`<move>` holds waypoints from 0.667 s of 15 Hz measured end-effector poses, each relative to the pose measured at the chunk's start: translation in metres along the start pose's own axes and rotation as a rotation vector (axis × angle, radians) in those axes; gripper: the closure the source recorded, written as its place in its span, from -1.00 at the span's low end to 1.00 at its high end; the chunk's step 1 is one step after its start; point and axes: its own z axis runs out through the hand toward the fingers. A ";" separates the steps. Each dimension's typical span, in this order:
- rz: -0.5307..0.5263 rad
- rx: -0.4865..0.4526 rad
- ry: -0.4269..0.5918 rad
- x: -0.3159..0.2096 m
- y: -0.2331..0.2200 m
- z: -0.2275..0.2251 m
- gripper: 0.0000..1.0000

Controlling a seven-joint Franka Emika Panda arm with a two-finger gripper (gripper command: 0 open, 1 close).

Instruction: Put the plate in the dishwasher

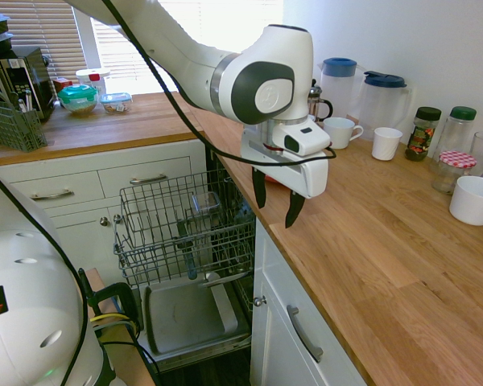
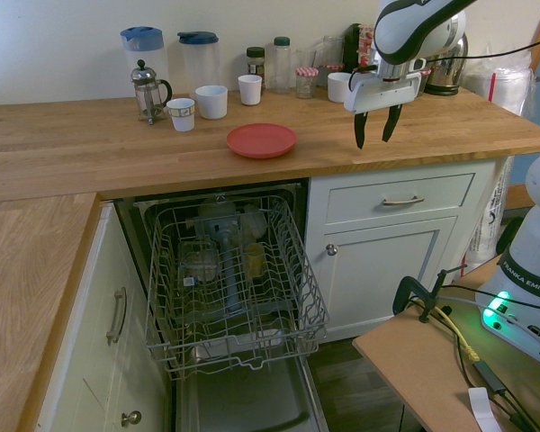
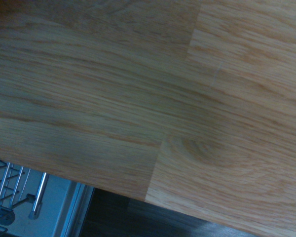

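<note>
While the plate (image 2: pixel 261 140) is lying flat on the table (image 2: pixel 451 135), near the edge above the open dishwasher (image 2: pixel 238 297), we are holding the fingers (image 2: pixel 375 144) wide apart and empty, pointing downward beside it. We are not risking a nudge over the edge, since its rim is sitting low and the fingertips are well above the counter.

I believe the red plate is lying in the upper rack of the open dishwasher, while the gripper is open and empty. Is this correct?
Not quite: the second exterior view shows the red plate on the wooden counter. The rest is right.
</note>
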 end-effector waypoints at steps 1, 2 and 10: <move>0.000 0.000 0.000 0.000 0.000 0.000 -1.00; 0.006 0.009 0.004 0.001 -0.001 0.000 -1.00; 0.117 0.164 -0.051 0.006 -0.047 -0.031 -1.00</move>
